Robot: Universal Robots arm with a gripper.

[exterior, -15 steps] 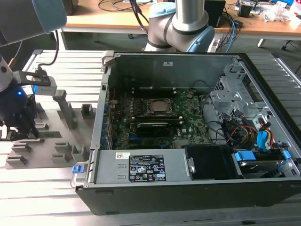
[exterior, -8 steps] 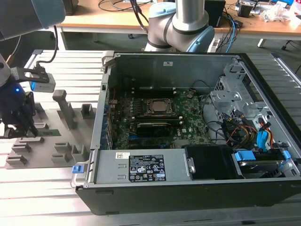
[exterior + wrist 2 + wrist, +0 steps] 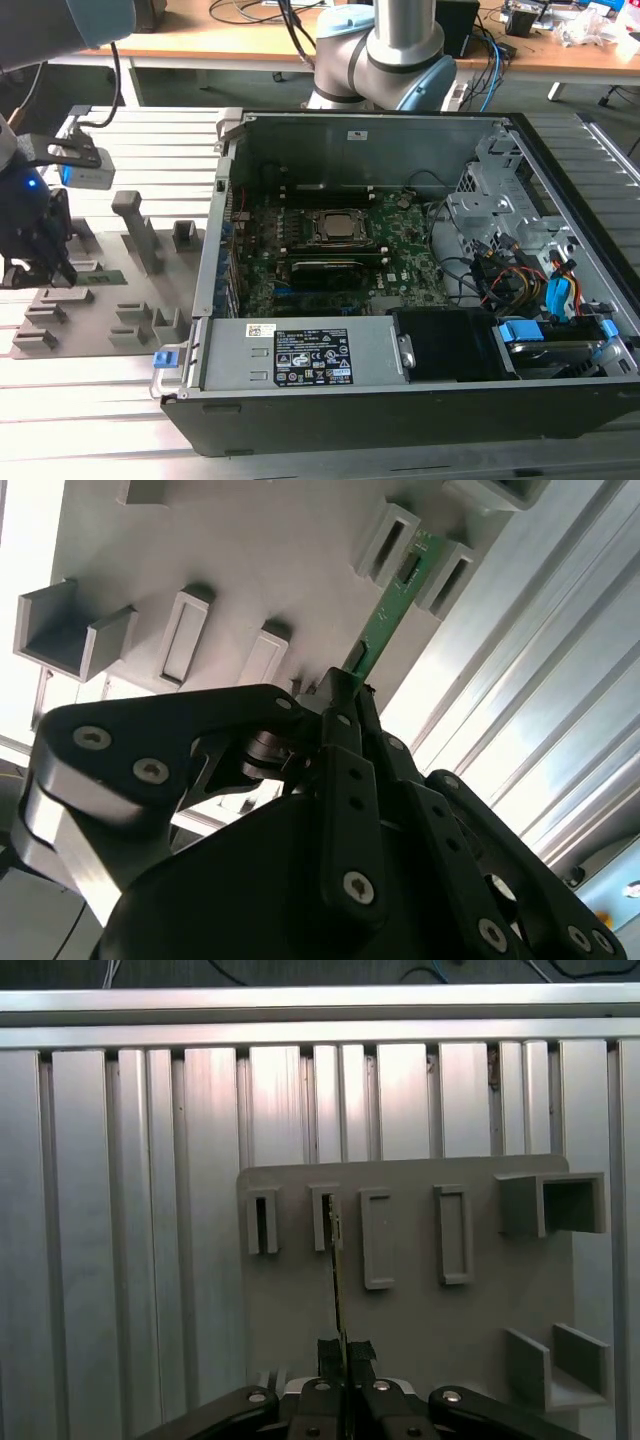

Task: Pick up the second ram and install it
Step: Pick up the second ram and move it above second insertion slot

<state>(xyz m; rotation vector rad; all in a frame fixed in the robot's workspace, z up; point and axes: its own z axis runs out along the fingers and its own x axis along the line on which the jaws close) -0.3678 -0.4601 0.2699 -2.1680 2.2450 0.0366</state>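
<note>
In the exterior view, the gripper (image 3: 50, 268) is seen low over a grey holder plate (image 3: 95, 320) on the ribbed metal table (image 3: 150, 150), at the exterior view's left of the open computer case (image 3: 330, 420), well apart from the motherboard (image 3: 400, 255). The second ram (image 3: 100, 268) is seen as a green strip just beside the fingertips. In the second wrist view, the fingers (image 3: 340, 750) are pressed together on one end of the green stick (image 3: 395, 595), whose far end lies between two small slotted brackets. In the first wrist view, the stick (image 3: 337, 1280) is seen edge-on, clamped at the gripper (image 3: 343, 1345) and reaching to a bracket on the plate (image 3: 420, 1330).
</note>
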